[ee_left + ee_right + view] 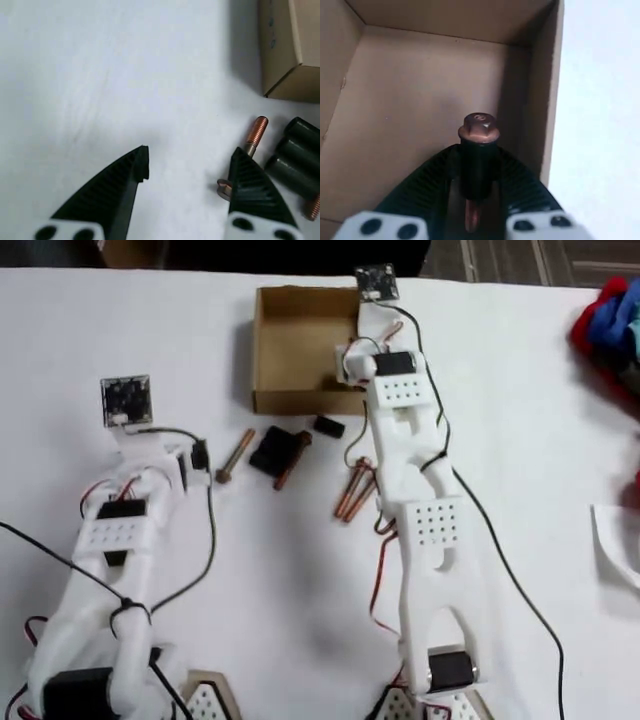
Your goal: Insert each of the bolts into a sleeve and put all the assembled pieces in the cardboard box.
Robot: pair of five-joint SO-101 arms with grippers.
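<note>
Jaws: right gripper (477, 165) is pinching a sleeved bolt (479, 131) above the cardboard box (300, 340), upper centre, for drop-off | left gripper (191, 156) is hovering spread beside a loose bolt (255, 131).

Box (300, 340): open, at the tabletop's (520, 420) far side.
Right arm (400, 390): over the box's near right corner.
Bolts (350, 492): two, together beside that arm.

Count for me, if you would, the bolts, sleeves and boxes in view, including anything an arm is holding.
Copper bolts: 5, one of them inside the sleeve held by the right tool
Black sleeves: 5, three of them lying side by side
Cardboard box: 1
Total: 11
</note>
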